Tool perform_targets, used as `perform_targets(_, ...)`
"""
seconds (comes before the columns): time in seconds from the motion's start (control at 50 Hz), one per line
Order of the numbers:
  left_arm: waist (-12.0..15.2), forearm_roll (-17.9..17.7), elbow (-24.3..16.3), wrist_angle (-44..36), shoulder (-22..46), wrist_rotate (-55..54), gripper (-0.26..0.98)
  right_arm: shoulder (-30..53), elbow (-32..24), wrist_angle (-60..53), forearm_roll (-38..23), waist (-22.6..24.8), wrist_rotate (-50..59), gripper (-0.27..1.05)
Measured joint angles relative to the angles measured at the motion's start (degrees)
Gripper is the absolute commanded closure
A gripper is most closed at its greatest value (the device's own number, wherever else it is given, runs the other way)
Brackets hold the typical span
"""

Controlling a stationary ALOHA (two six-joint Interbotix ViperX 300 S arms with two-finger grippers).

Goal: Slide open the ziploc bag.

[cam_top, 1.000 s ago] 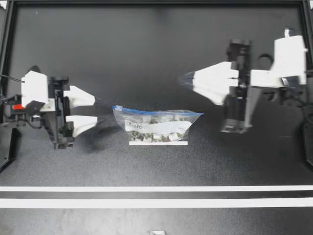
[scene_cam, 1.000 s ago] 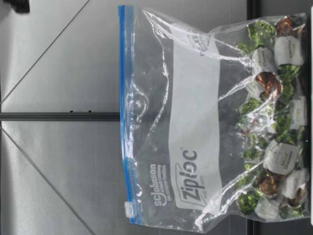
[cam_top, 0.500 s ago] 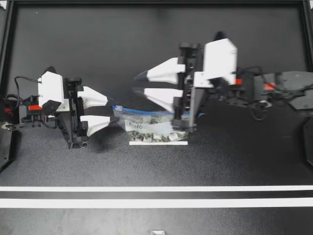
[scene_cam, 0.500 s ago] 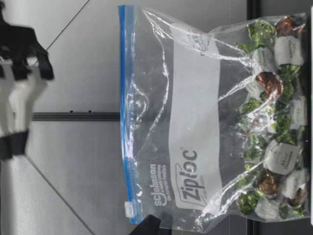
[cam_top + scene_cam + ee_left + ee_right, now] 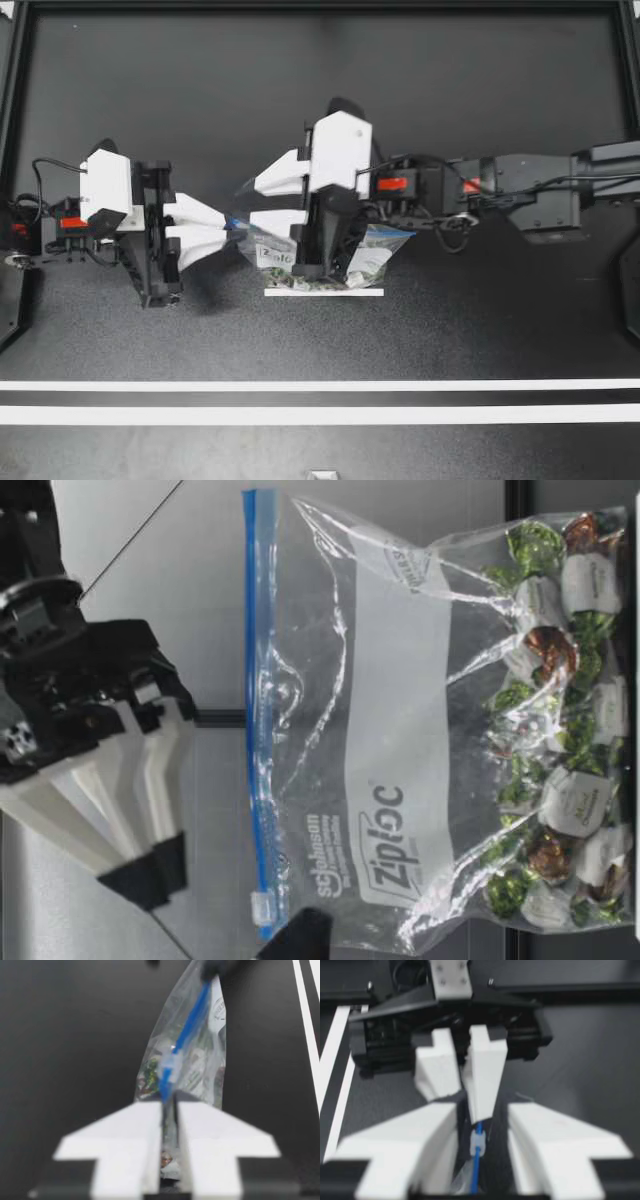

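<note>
Pinched in the left gripper, the limp, slick ziploc bag is best taken at its slider by the wide right gripper.

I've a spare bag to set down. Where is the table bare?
Bare: the far table behind both arms, and the strip between the ziploc bag and the white tape lines. Crowded: the middle, where left tool and right tool meet at the bag.
</note>
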Motion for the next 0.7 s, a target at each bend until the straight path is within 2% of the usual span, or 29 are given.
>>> perform_targets(0.08,0.0,0.0,-0.09,0.0,0.09,0.0,0.91,1.14,-0.7,1.41,0.0,0.53,0.0,0.27)
perform_targets(0.5,0.0,0.0,-0.09,0.18,0.09,0.0,0.91,3.34,-1.32,5.54,0.0,1.05,0.0,0.28)
perform_targets(0.6,-0.09,0.0,-0.09,0.18,0.09,0.0,0.91,3.52,-1.41,5.71,0.0,1.05,0.09,0.3)
perform_targets(0.7,-0.09,-0.09,-0.09,0.18,0.09,0.0,0.91,3.52,-1.58,6.06,0.0,1.05,0.35,0.38)
